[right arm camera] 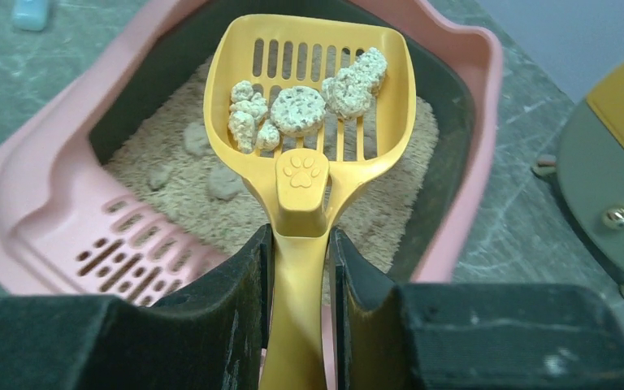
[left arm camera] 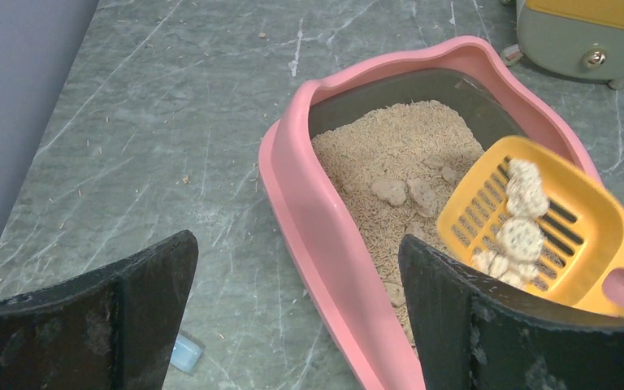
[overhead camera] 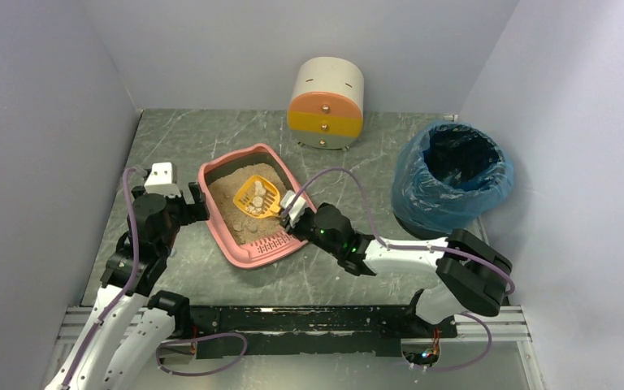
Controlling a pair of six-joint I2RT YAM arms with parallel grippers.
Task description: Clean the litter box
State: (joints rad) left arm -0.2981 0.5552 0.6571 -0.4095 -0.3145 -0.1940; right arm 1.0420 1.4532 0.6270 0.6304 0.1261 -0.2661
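Top external view has the shallow pink plastic litter box, rectangular with rounded corners and filled with beige litter, lying on the grey marbled desk left of its middle, well apart from the blue-lined round bin by the right edge. Right fingers are clamped narrow on the handle of a yellow-orange slotted plastic scoop, held over the litter with pale clumps in it, while left fingers stand wide apart near the box's left rim
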